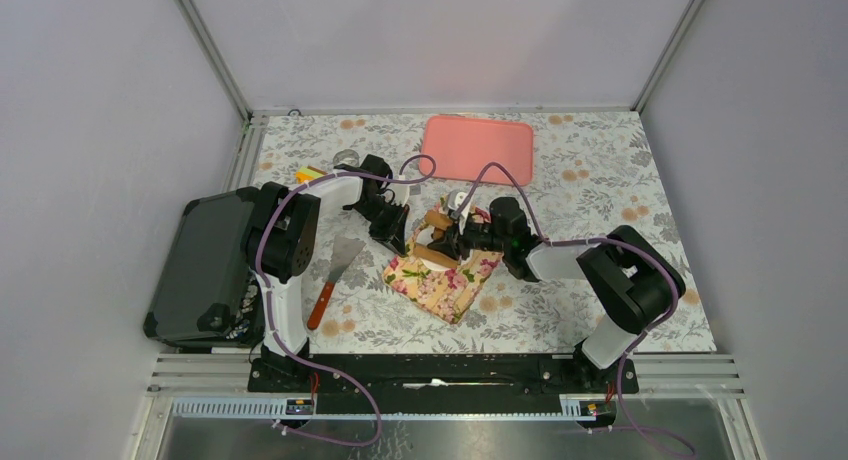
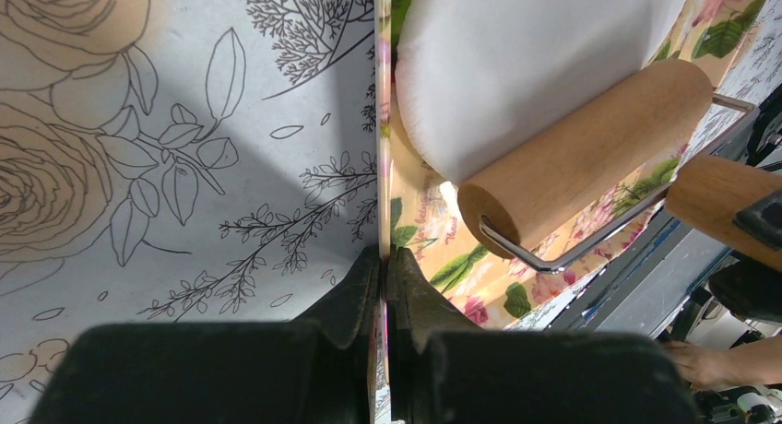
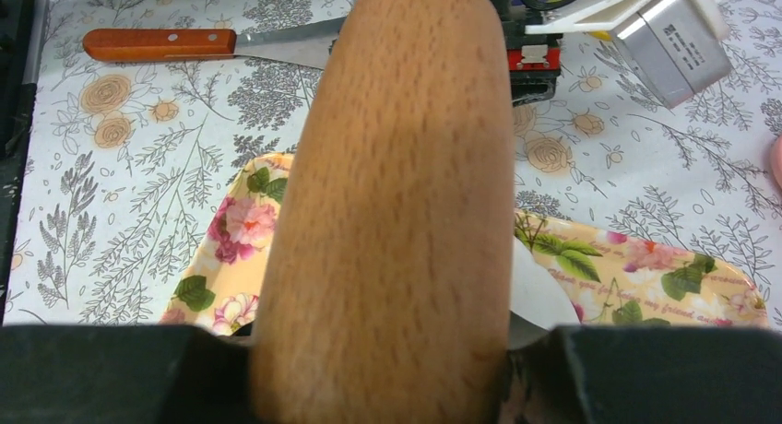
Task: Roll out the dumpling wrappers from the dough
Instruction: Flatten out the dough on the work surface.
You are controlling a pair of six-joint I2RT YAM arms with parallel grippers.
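The flower-printed surface [image 1: 600, 180] carries a pink tray [image 1: 478, 148] at the far edge, a flowered board [image 1: 445, 280] mid-way, and a wooden-handled spatula [image 1: 335, 275] left of the board.

roller [image 2: 581, 147] on dough [image 2: 516, 64] (both on mat [image 1: 445, 290]), spatula [image 1: 335, 273] left, tray [image 1: 478, 148] behind

The left arm [image 1: 300, 220] and right arm [image 1: 625, 270] fold inward, wrists low. The left gripper [image 2: 383, 258] pinches the edge of a floral mat [image 2: 420, 226]; the right gripper [image 1: 452, 243], apparently closed, grips a wooden handle [image 3: 396, 194].

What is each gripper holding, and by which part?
Left gripper pinches the floral mat at its edge; right gripper grips the rolling pin by its handle.
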